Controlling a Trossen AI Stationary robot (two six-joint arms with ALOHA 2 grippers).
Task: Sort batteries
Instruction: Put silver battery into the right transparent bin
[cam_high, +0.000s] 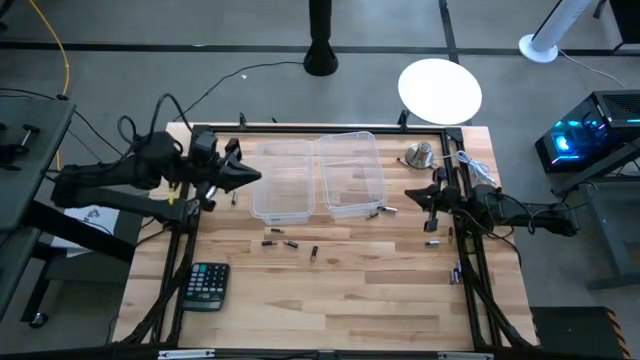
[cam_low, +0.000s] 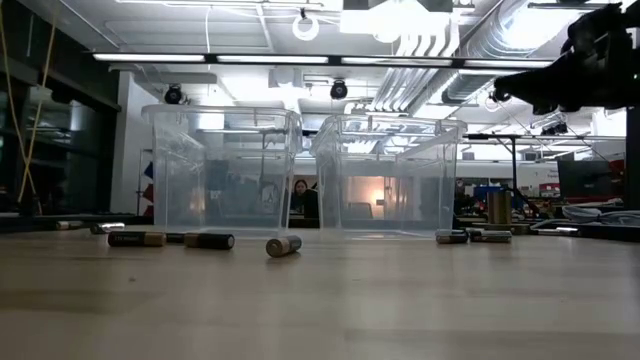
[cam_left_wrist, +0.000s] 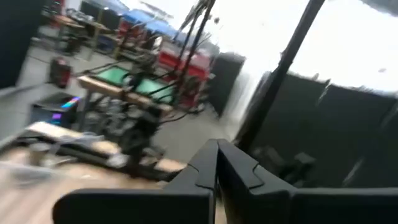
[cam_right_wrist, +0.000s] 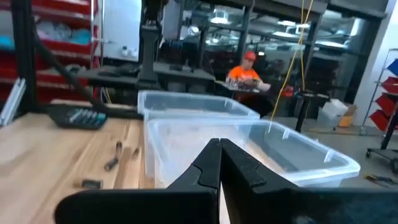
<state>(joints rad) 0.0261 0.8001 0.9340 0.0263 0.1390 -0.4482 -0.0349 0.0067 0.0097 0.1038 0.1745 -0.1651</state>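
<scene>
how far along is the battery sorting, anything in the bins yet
Nothing looks done: as far as the views show, the two clear bins are empty. Nothing is in hand; the left claw and right claw are shut on nothing, raised at either side. All is left: the batteries lie loose on the table.

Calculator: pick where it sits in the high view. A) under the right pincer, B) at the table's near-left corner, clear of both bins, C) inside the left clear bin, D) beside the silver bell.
B: the calculator lies on bare wood at the table's near-left corner, well apart from the two clear bins.
</scene>
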